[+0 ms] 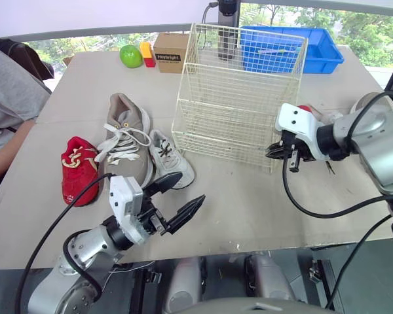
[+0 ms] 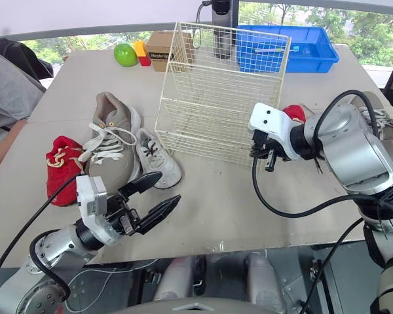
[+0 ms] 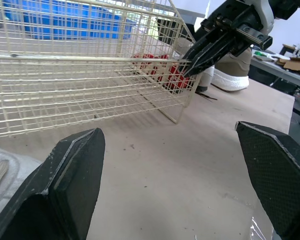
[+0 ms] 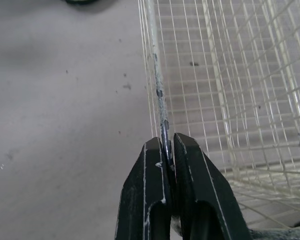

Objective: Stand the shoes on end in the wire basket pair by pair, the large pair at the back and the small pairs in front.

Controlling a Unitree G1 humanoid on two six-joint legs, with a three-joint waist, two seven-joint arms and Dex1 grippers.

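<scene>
While upright, basket (image 1: 230, 98) in right hand (image 1: 274, 152)

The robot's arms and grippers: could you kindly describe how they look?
The left arm and right arm are rounded silver segments with black joints. Each wrist carries a white housing, and a black cable loops alongside. The left gripper and right gripper have two black, tapered fingers; the left's pads are finely textured.
</scene>
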